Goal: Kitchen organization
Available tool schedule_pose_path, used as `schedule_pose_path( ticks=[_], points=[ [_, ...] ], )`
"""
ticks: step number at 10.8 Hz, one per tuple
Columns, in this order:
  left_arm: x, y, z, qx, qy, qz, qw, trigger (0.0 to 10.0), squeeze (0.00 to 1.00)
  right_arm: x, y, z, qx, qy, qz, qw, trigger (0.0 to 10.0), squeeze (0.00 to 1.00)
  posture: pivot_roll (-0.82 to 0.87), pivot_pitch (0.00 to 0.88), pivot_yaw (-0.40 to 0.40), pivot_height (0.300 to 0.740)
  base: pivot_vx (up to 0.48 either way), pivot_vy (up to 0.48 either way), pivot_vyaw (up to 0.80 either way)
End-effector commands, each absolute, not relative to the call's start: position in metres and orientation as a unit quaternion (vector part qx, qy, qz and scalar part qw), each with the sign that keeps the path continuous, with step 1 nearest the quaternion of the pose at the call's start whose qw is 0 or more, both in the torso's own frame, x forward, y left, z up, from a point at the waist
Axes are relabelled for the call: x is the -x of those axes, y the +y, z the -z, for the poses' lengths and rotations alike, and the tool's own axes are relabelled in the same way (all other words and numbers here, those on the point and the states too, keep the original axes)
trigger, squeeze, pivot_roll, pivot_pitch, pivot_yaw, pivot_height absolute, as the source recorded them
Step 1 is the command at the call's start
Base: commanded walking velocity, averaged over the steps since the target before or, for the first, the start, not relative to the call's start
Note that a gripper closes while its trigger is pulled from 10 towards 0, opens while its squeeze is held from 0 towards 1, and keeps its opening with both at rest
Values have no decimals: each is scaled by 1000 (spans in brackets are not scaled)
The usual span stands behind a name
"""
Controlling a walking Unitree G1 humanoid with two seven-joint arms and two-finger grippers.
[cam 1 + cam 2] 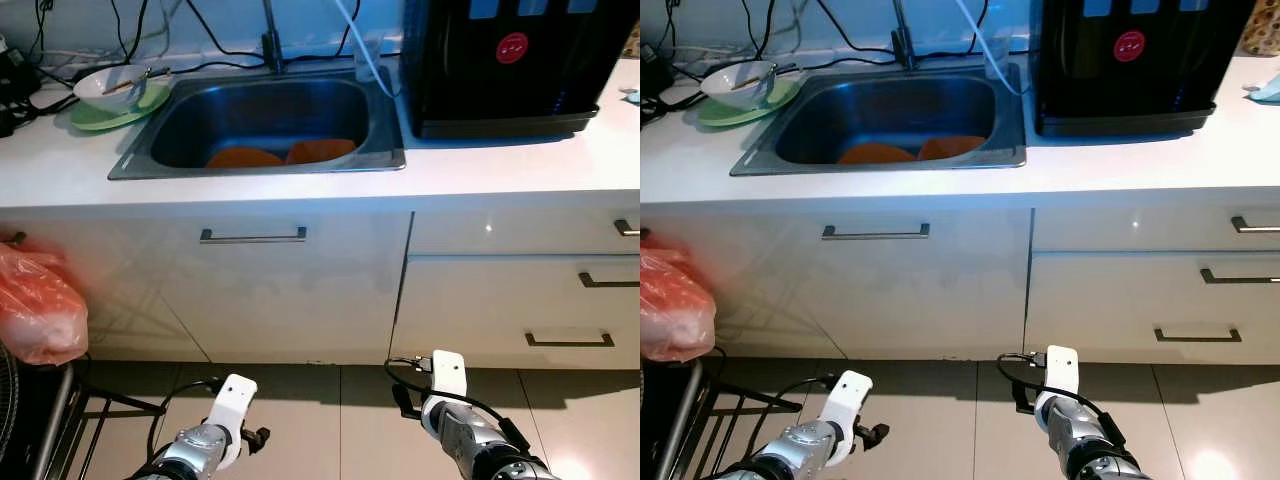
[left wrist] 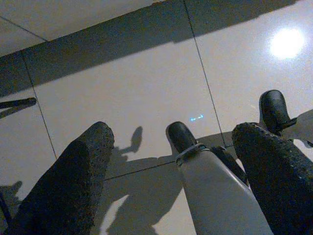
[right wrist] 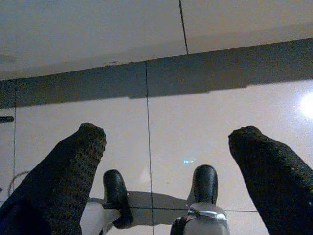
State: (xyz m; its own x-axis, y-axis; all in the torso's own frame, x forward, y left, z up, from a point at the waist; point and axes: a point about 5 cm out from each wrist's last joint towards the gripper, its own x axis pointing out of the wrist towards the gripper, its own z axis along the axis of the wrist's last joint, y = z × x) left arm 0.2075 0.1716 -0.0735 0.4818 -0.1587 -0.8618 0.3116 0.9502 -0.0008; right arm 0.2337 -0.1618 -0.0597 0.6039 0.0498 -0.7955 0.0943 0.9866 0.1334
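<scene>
A: What stands on the counter (image 1: 300,185)?
B: At its left end, a bowl (image 1: 108,87) sits on a green plate (image 1: 120,112). The sink (image 1: 262,120) holds two orange plates (image 1: 280,155). At the right end stands a black machine (image 1: 505,62).
A: And the arms?
B: Both hang low over the floor (image 1: 330,420). The left gripper (image 2: 171,171) has its fingers spread and holds nothing; the right gripper (image 3: 166,166) is the same.

We see a brushed metal sink (image 1: 260,125), a smooth glossy white counter (image 1: 300,185), shiny floor tiles (image 2: 137,83), and rough, matt black fingers (image 3: 73,166).
</scene>
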Motion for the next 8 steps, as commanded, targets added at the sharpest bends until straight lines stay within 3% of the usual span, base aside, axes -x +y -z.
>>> schedule_pose_path(
  ticks=[1,8],
  points=[
    [-208,179,73,-79,490,125,859,10000,0,-235,-158,59,-85,444,8,892,10000,431,-96,0,121,740,0,0,0],
    [-218,170,67,-62,467,133,872,10000,0,-233,-158,61,-83,449,11,890,10000,420,-99,0,125,740,0,0,0]
  ],
)
